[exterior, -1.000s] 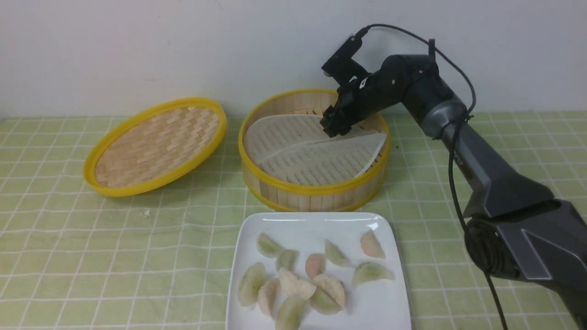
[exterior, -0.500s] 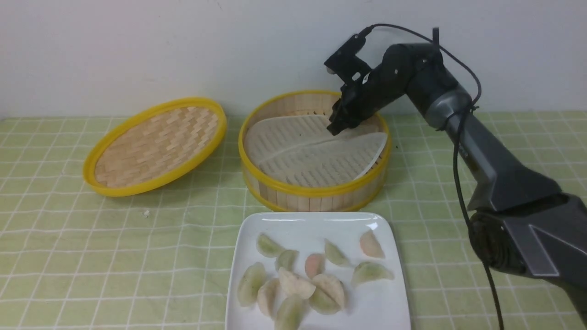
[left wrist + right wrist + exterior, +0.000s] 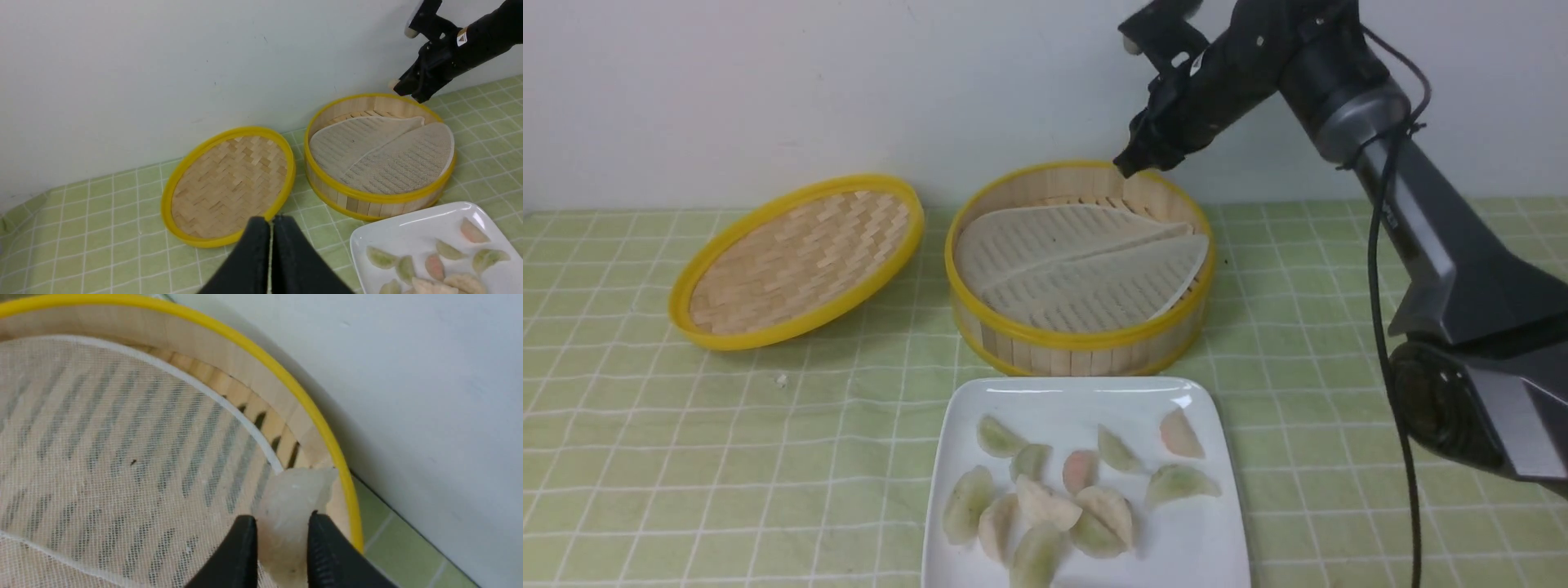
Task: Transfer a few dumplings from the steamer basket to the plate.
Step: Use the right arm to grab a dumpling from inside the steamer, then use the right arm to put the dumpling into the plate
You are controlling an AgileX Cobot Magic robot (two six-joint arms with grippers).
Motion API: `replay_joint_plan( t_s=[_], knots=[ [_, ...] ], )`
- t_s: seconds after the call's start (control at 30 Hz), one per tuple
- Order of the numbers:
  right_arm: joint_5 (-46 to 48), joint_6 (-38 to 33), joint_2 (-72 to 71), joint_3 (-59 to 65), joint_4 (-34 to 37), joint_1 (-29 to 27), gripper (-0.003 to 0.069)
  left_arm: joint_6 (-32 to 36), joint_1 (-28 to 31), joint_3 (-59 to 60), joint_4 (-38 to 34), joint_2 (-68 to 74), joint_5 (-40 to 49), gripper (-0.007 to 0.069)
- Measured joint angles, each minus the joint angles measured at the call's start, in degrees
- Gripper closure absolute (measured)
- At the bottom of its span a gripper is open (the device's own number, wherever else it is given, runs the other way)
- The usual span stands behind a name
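Note:
The steamer basket (image 3: 1086, 336) stands mid-table with its whitish ribbed liner (image 3: 1078, 265) bare; it also shows in the left wrist view (image 3: 380, 198). My right gripper (image 3: 1129, 166) hangs above the basket's far rim, shut on a whitish dumpling (image 3: 292, 506) that sits between its fingers (image 3: 241, 555). In the left wrist view the held dumpling (image 3: 393, 83) peeks out at the gripper tip. The white square plate (image 3: 1201, 539) in front of the basket holds several pale green, pinkish and whitish dumplings (image 3: 1045, 502). My left gripper (image 3: 271, 222) is shut and empty, held high and well back from the lid.
The shallow woven yellow-rimmed lid (image 3: 796, 257) lies tilted left of the basket. A green checked cloth (image 3: 686, 457) covers the table. A white wall (image 3: 849, 82) stands close behind the basket.
My right gripper has risen out of the basket, from down on the liner to above the far rim, carrying the whitish dumpling. Nothing else has moved.

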Motion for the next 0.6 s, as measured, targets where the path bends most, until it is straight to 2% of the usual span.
replay_joint_plan(
  t_s=[0.17, 0.33, 0.6],
  knots=[
    [-0.09, 4.01, -9.12, 0.56, 0.34, 0.0, 0.0519, -0.04, 0.0, 0.0, 0.0, 0.0, 0.0, 0.0631],
    [-0.68, 5.14, -19.14, 7.98, 3.6, 0.0, 0.0519, -0.04, 0.0, 0.0, 0.06, 0.0, 0.0, 0.0631],
    [-0.61, 6.11, -39.21, 42.9, 10.45, 0.43, 0.0519, -0.04, 0.0, 0.0, 0.06, 0.0, 0.0, 0.0631]
  ],
)
